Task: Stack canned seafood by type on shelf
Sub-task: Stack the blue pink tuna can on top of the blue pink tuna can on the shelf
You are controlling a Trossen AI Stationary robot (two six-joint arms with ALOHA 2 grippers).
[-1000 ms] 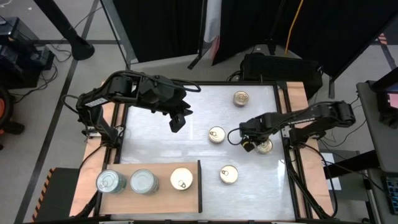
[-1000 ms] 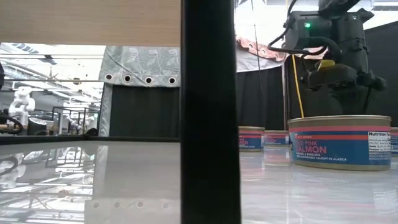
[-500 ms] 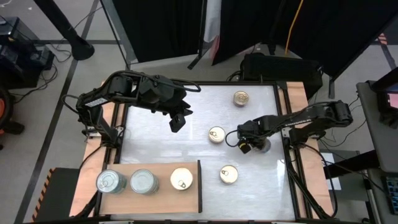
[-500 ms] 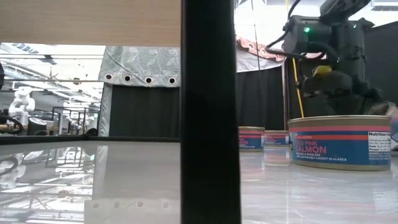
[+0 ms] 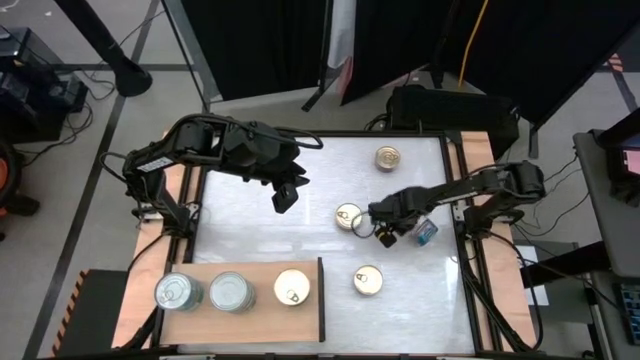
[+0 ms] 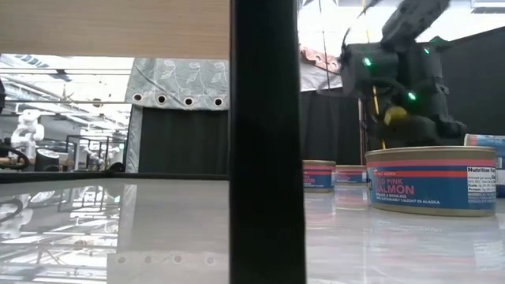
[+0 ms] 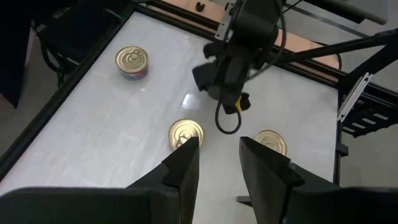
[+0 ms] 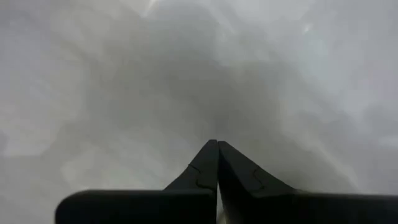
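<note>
Tins (image 5: 349, 216) scattered on glossy white tabletop (image 5: 250, 230), black curtains behind, right gripper (image 5: 383, 236) pinched together, left gripper (image 5: 286, 196) fingers apart.

Our left arm reaches in from the left edge of the bench, elbow bent, wrist angled downward toward the middle of the work area. Its claw (image 5: 286, 197) hangs above the surface with the two dark fingers (image 7: 184, 163) parted by a narrow gap and nothing between them. Our right arm stretches in low from the right side, forearm nearly level, wrist pitched down. Its claw (image 5: 384, 234) sits close over the bench; its own wrist view shows the fingertips (image 8: 217, 163) pressed together to a point, fully closed on nothing. From the low view, green lights glow on that wrist housing.
</note>
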